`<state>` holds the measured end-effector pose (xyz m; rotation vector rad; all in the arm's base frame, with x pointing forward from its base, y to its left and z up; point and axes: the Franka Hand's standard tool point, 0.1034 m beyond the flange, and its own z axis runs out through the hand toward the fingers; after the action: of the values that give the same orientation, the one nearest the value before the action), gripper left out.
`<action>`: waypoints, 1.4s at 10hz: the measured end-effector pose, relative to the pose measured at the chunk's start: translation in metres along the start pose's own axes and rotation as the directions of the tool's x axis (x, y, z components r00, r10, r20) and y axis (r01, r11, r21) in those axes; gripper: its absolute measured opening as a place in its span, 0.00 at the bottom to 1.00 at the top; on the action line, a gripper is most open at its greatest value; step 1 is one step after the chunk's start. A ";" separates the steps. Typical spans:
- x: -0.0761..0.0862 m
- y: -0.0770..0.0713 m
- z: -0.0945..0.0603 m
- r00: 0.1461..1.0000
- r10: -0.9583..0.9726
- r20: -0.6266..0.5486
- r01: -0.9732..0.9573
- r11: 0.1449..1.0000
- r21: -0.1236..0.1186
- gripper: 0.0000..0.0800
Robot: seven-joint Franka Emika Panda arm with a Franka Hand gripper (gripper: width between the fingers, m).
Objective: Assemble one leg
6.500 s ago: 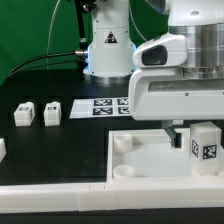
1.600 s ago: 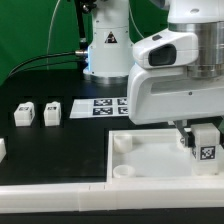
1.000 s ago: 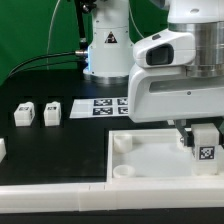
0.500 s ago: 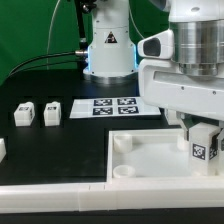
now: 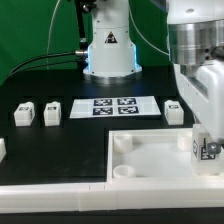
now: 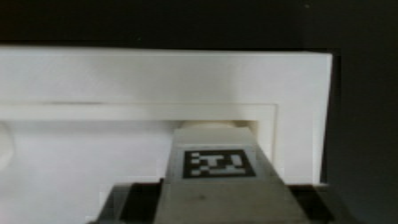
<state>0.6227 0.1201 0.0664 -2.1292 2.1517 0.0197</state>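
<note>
Jaws clenched on the small white plastic tagged leg (image 5: 205,147), standing it in the large flat white tabletop tray (image 5: 150,158) at three o'clock, seating apparently underway, release left.

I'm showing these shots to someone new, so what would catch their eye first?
First, the tool at the exterior view's right, holding a tagged white leg upright over the near right corner of the big white tabletop; in the wrist view that leg fills the foreground. Next, the marker board with its black tags on the dark table, with two loose legs to the exterior view's left and another leg to its right.
</note>
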 end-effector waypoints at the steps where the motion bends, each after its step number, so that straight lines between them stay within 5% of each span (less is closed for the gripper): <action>1: 0.000 0.000 0.000 1.000 0.025 0.007 -0.025 1.000 0.002 0.36; 3: 0.000 -0.001 0.000 0.989 0.148 0.013 -0.148 0.989 0.004 0.36; 5: 0.000 -0.001 0.000 0.992 0.129 0.013 -0.129 0.992 0.004 0.67; 6: -0.001 -0.001 0.000 0.996 0.087 0.013 -0.087 0.996 0.005 0.67; 7: -0.001 -0.001 0.001 0.997 0.082 0.013 -0.083 0.997 0.004 0.78; 10: -0.001 0.001 0.002 0.979 -0.205 0.010 0.205 0.979 -0.004 0.81; 14: 0.000 0.003 0.002 0.769 -0.639 -0.004 0.638 0.769 -0.044 0.81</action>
<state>0.6197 0.1203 0.0639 -2.7727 1.3189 -0.0171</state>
